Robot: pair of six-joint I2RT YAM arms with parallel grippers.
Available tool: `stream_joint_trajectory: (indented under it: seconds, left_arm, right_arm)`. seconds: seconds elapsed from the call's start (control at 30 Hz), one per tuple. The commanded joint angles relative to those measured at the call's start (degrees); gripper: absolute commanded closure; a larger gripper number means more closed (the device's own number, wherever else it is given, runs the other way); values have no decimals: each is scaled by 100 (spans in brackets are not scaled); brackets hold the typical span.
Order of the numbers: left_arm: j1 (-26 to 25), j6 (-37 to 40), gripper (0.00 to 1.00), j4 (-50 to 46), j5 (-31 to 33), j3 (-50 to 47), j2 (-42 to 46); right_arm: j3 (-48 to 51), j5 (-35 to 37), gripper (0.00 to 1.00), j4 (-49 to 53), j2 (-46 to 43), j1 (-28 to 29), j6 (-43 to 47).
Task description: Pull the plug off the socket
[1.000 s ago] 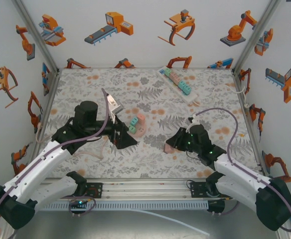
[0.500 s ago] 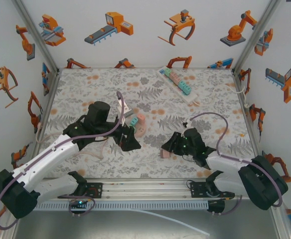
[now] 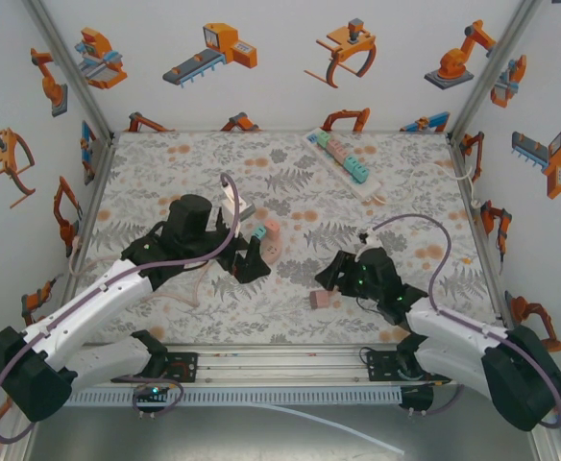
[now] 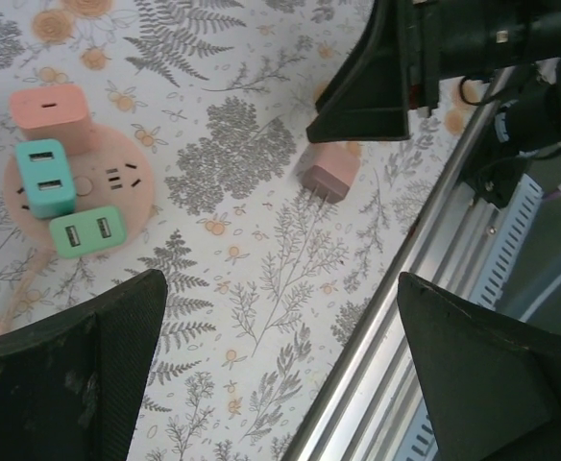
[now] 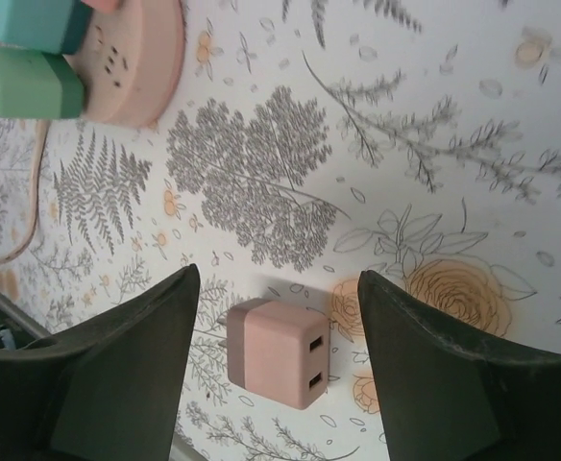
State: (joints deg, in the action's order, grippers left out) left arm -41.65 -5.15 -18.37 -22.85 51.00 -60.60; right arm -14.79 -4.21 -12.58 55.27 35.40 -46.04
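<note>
The round pink socket (image 4: 117, 197) lies on the floral table with a pink plug (image 4: 50, 113), a teal plug (image 4: 45, 178) and a green plug (image 4: 86, 230) seated in it. Another pink plug (image 5: 279, 351) lies loose on its side on the table, prongs pointing left. My right gripper (image 5: 276, 279) is open and hovers above and beside that plug, clear of it. My left gripper (image 4: 280, 384) is open wide with nothing in it, hovering just in front of the socket (image 3: 269, 240). In the top view, the loose plug (image 3: 324, 300) sits by the right gripper (image 3: 330, 277).
A white power strip (image 3: 346, 163) carrying several plugs lies at the back of the table. The socket's thin cord (image 3: 189, 293) trails left under the left arm. The metal rail (image 4: 425, 269) marks the near table edge. Illustrated walls enclose three sides.
My right gripper has opened and let go of the pink plug, which now lies on the table. The left gripper has shifted right, closer to the socket, still open.
</note>
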Motion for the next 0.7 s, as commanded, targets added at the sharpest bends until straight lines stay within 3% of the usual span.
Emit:
stream_joint_trajectory:
  seconds: [0.0,0.23,0.4,0.53,0.67]
  left_arm:
    - [-28,-175,3,153,662,15,101]
    - [-28,-541,3,46,1593,28,124]
    - [-24,-660,3,2,1799,17,136]
    - [-31,-808,3,-7,1849,-35,186]
    - [-35,-1003,3,-25,1994,-180,291]
  right_arm:
    - [-578,592,37,327,-401,37,1015]
    - [-1132,714,37,-732,-311,94,3080]
    - [-1596,287,34,-1652,467,167,4346]
    - [-2271,-149,32,-1318,1174,193,4915]
    - [-3222,-577,32,-247,1946,204,5008]
